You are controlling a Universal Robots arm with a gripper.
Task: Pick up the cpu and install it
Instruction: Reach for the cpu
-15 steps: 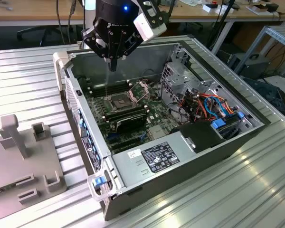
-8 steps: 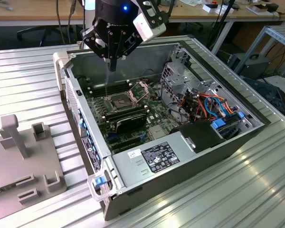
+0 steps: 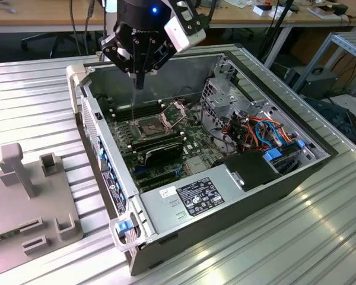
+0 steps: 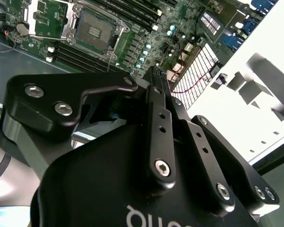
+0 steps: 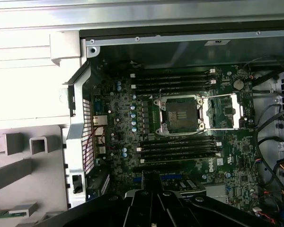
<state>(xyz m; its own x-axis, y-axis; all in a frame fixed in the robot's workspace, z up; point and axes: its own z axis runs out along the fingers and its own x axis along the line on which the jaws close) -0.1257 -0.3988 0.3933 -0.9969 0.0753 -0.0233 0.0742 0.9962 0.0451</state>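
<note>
- Background: wooden desks (image 3: 41,15) stand behind a ribbed metal table (image 3: 273,243), where an opened computer case (image 3: 98,127) lies on its side.
- On the exterior view's left, a grey plastic holder (image 3: 29,196) with slots and posts sits beside the case.
- The claw (image 3: 140,80) hangs over the inside of the case, above the main board (image 5: 118,123), with its two fingers (image 4: 157,118) drawn together and no gap to be seen. Nothing is pinched between them.
- The socket (image 5: 182,115) shows a dark bed, and its metal frame (image 5: 225,111) is swung open beside it. Black memory sticks (image 5: 175,151) run along both sides of it.
- I cannot tell where the cpu is.
- A white printed label (image 3: 199,195) is stuck on the grey power box (image 3: 184,217) at the near end of the case.
</note>
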